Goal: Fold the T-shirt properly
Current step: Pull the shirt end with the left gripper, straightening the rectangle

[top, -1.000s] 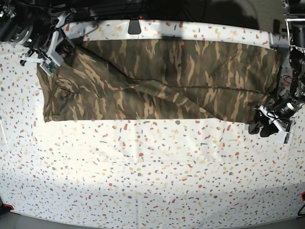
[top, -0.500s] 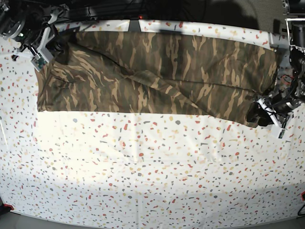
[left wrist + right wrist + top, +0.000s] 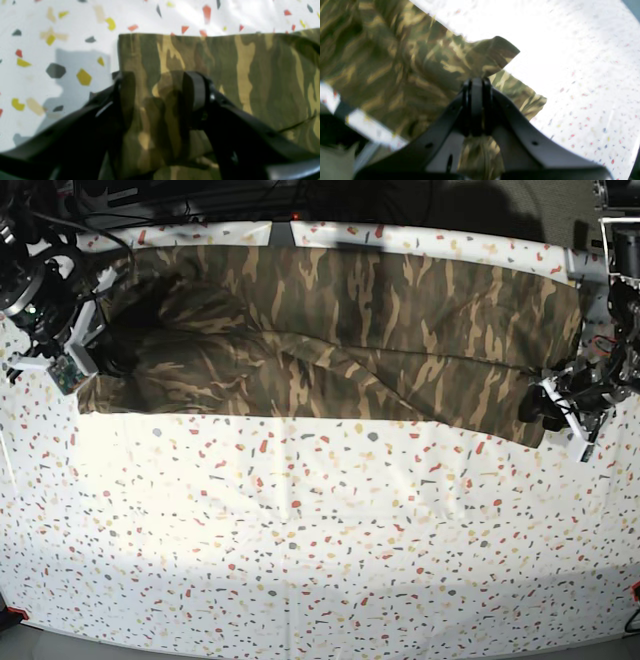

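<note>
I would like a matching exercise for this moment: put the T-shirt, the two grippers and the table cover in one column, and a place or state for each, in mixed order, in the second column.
1. T-shirt
2. left gripper
3. right gripper
4. table cover

a. white with coloured flecks
b. shut on a raised fold of cloth
c. fingers apart, astride a shirt corner
d. spread along the table's far side

Pairs: 1-d, 2-c, 3-b, 4-a

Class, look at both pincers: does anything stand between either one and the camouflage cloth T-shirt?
Nothing visible does. The right pincer is shut on the camouflage cloth T-shirt, and the left pincer sits open over the shirt's corner, cloth showing between its fingers.
</note>
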